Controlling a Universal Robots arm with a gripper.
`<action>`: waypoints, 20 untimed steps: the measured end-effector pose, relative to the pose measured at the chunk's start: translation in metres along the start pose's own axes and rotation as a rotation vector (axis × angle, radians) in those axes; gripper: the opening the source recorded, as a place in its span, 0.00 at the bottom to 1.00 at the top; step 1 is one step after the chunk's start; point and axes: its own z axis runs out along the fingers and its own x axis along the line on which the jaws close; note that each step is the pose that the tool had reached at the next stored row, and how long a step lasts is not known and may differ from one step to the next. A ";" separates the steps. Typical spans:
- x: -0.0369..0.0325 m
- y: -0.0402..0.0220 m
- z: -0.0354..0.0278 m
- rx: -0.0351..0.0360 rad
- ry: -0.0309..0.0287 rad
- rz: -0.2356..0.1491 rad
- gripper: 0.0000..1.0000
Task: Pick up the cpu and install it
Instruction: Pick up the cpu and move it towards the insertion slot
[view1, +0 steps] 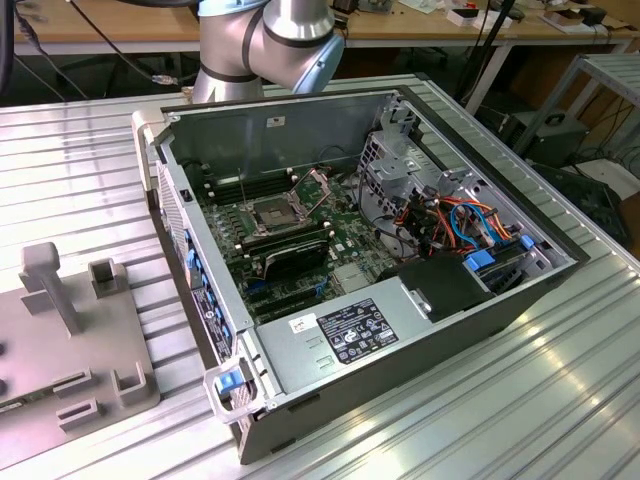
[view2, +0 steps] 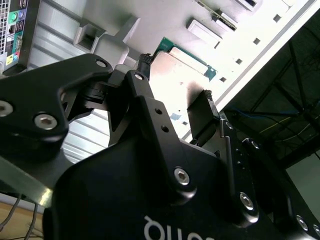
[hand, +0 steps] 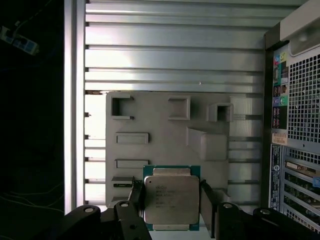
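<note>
At the exterior view's left a grey holder (view1: 60, 400) lies flat on the ribbed table (view1: 560, 400). Next to it, toward the exterior view's right, stands the open case (view1: 270, 130), with the socket (view1: 270, 213) in the board, its frame lifted.

In the first wrist view the cpu (hand: 171, 200) is held flat, silver lid up, above that holder and well apart from the socket. The gripper (hand: 171, 192) is down over it with its jaws closed on it. One finger stands just beside each of two opposite edges, so the chip sits squarely between the fingers (hand: 136, 192) rather than off to one side. The second wrist view shows the same: the two black fingers stand either side of the bright lid with its green rim.

The chip looks slightly longer one way than the other. The fingers seem to flank the longer sides, so they pinch it across the shorter width. I judge the line between the fingertips to run straight across the chip's middle, with no visible skew to its edges.

The pads already press on the edges on both sides, and the chip hangs in the grip rather than resting on the holder.
</note>
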 end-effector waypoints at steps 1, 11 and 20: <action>-0.0002 0.0000 0.0000 0.0001 0.0000 0.000 0.55; -0.0037 0.0000 0.0000 0.0000 0.0001 0.000 0.55; -0.0059 -0.0001 0.0001 0.0000 0.0000 0.000 0.55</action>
